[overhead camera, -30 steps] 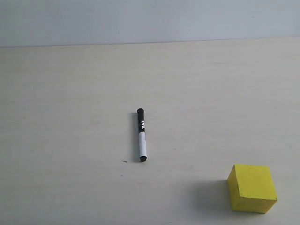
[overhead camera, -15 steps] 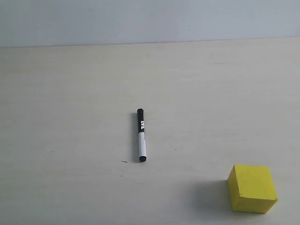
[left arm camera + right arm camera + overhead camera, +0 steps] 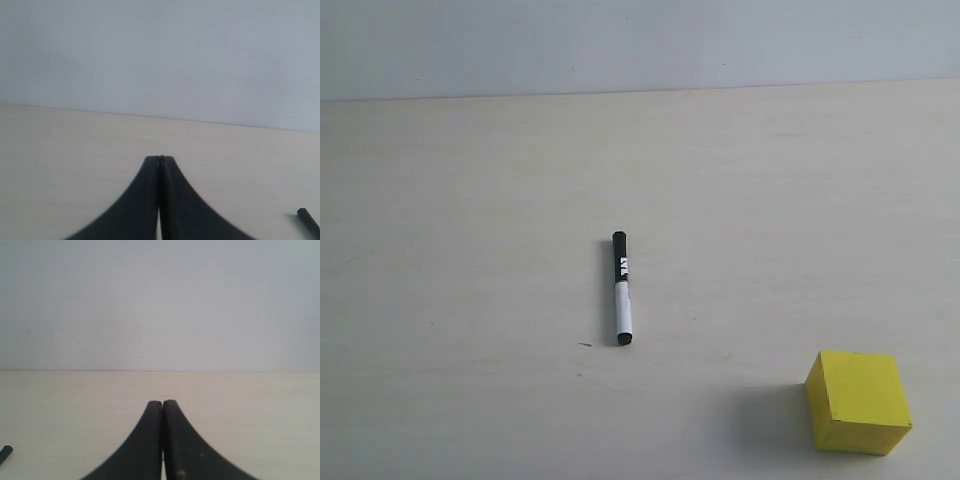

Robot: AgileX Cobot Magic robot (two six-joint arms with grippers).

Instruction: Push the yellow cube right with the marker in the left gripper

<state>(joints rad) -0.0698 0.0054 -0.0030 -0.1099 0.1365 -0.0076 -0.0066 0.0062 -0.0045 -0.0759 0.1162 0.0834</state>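
Flat on tabletop (image 3: pixel 470 250), centre, ungripped: marker (image 3: pixel 622 290), black cap toward far edge. Well apart, at near right of exterior view: yellow cube (image 3: pixel 858 402). Pressed together, empty: jaws of left gripper (image 3: pixel 160 159) and right gripper (image 3: pixel 163 402).

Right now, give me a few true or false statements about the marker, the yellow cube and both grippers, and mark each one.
1. The marker lies flat on the table. True.
2. The left gripper holds the marker. False: its jaws are shut on nothing, and the marker lies free on the table.
3. The yellow cube touches the marker. False: they are apart, with bare table between them.
4. The right gripper is shut and empty. True.
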